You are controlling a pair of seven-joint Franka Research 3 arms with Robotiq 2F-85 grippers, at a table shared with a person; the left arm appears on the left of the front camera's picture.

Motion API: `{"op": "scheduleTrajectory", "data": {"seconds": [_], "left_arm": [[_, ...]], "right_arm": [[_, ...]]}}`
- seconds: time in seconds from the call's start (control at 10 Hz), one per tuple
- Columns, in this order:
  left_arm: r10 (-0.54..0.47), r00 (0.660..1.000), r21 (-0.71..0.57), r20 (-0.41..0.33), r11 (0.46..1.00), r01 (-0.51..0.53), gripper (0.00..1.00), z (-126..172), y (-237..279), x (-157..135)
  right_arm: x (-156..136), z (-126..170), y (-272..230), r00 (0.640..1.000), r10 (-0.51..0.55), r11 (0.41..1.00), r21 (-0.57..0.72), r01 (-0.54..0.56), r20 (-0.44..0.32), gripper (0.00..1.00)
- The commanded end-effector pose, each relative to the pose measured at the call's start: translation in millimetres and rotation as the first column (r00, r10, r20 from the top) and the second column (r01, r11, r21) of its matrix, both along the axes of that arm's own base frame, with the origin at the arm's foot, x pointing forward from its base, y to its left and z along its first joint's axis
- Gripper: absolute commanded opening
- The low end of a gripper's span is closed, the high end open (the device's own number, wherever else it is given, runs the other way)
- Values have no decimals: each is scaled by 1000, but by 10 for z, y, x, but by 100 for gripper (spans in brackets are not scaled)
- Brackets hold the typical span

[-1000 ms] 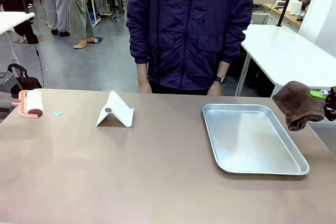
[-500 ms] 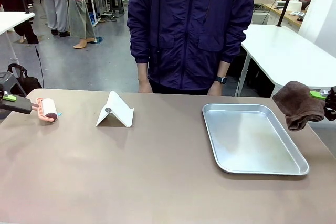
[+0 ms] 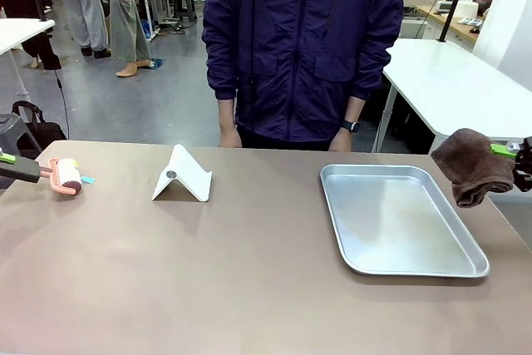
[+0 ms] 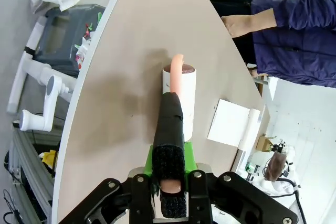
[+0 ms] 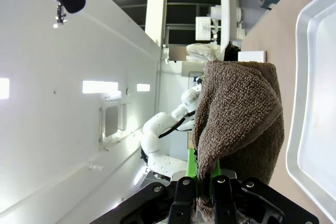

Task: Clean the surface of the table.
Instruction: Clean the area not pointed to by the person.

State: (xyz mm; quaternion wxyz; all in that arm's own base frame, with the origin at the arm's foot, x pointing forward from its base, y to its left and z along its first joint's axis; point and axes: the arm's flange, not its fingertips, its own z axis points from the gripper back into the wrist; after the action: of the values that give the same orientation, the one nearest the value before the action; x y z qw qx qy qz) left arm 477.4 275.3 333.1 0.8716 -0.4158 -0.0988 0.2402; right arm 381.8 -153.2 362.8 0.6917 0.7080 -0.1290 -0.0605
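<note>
The brownish-taupe table [image 3: 208, 272] spans the front view. My left gripper [image 3: 10, 164] at its far left edge is shut on the black handle of a pink lint roller [image 3: 65, 175], whose white roll [image 4: 179, 98] rests on the table [image 4: 131, 51]. A small teal scrap [image 3: 87, 179] lies just right of the roller. Past the table's right edge, my right gripper [image 3: 519, 160] is shut on a brown towel [image 3: 472, 166], which hangs in the air; the towel [image 5: 239, 129] drapes over the fingers in the right wrist view.
A shiny metal tray [image 3: 399, 218] lies at the table's right, its rim [image 5: 294, 145] beside the towel. A folded white card stand [image 3: 183, 175] stands left of centre. A person in a dark blue jacket [image 3: 303, 47] stands at the far edge, hands down.
The left gripper pushed the lint roller right over the teal scrap, then drew it back left. The right gripper and towel have stayed put.
</note>
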Motion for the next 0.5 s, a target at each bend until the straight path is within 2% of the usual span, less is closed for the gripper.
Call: {"op": "scheduleTrajectory", "data": {"seconds": [0.0, 0.3, 0.4], "left_arm": [[-22, 998, 57, -58, 998, 25, 22, -133, -25, 13], [-59, 996, 85, -69, 994, 65, 22, -141, -240, 146], [-77, 993, 107, -94, 990, 87, 22, -141, -365, 234]], "right_arm": [[9, 40, 16, 1000, -1, 1000, 5, 1, 1, 9], [9, 40, 16, 1000, -1, 1000, 5, 1, 1, 9], [9, 40, 16, 1000, -1, 1000, 5, 1, 1, 9]]}}
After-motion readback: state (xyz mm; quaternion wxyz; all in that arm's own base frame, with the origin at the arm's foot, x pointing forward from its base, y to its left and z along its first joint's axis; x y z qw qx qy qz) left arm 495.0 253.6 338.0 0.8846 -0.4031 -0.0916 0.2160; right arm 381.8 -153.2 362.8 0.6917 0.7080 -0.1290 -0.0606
